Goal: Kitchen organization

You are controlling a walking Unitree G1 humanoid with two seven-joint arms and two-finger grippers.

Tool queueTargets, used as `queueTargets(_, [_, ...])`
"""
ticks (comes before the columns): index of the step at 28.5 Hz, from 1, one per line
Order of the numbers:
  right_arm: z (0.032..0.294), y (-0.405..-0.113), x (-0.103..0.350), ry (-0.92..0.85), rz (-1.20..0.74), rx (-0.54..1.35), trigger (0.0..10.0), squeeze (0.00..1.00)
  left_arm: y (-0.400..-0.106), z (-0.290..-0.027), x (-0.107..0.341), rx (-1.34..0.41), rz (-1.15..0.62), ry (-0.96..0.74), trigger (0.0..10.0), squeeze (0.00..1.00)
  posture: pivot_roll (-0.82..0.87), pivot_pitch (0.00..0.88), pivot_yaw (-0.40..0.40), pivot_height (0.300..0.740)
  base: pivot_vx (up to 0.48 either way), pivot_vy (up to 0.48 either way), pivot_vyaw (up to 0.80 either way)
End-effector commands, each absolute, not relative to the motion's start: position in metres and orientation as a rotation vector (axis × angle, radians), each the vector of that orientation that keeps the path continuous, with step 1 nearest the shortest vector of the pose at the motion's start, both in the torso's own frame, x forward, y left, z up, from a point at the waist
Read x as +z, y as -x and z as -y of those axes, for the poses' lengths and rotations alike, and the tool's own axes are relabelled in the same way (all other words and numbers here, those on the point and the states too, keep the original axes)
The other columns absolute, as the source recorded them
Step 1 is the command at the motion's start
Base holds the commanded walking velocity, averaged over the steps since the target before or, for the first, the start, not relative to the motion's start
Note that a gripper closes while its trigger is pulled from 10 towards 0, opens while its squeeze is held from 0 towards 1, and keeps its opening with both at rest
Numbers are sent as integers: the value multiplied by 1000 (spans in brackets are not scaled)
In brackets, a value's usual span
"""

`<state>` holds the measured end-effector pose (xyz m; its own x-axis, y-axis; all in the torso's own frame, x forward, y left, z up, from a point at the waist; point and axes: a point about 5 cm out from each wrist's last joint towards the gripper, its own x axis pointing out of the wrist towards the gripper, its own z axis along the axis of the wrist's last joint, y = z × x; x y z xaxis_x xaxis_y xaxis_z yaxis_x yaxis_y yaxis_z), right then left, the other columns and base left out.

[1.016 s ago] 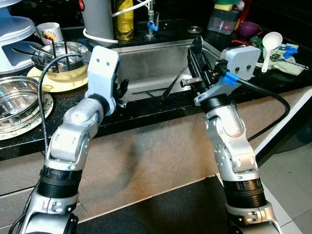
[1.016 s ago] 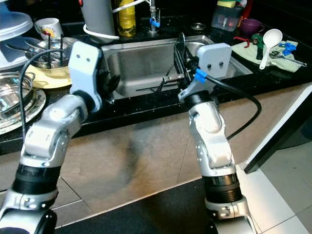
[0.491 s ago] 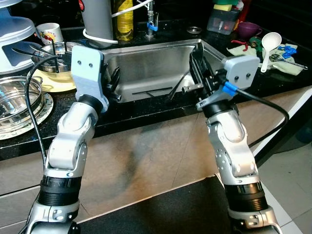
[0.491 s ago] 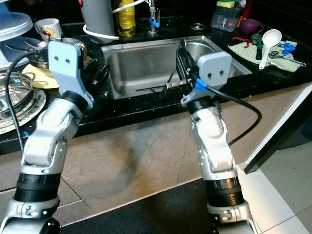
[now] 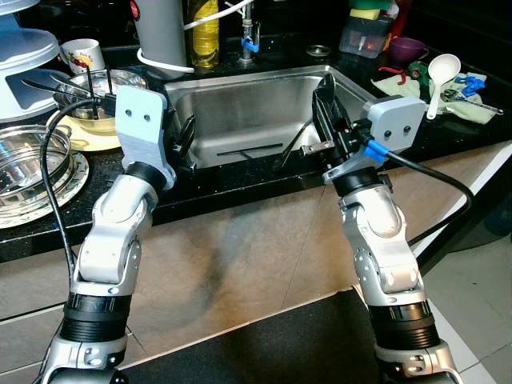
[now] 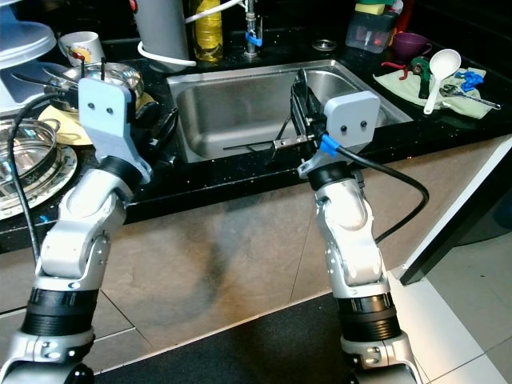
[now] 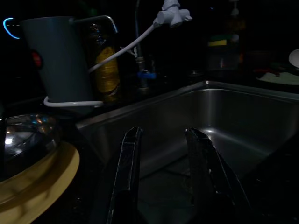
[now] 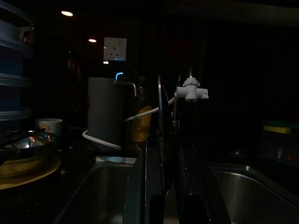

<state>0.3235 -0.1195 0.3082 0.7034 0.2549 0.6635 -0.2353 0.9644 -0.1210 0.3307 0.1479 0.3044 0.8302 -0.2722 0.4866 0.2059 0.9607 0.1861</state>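
Black counter [image 5: 240, 180] carries a steel sink [image 5: 240, 112]; thin dark utensils lie in its basin. Steel bowl [image 5: 100, 88] on a yellow plate [image 5: 80, 138] holds utensils. Right gripper [image 5: 324, 104] over the sink's right side, jaws closed on a thin upright utensil [image 8: 160, 135]. Left gripper [image 7: 161, 154] at the sink's left rim, jaws apart, empty.

Silver jointed arms, black ribbed collars, pale grey wrist boxes, black cables, blue connector
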Motion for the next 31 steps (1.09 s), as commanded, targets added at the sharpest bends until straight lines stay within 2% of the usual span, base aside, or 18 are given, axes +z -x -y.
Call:
queueTargets(1, [124,-324,304,23,736,252,10000,0,-332,-147,297,-279,512,-139,10000,0,-80,174,-19,740,251,0,0])
queueTargets(31, [124,-325,301,17,731,255,10000,0,-331,-145,297,-305,535,-148,10000,0,-81,158,-19,740,392,0,0])
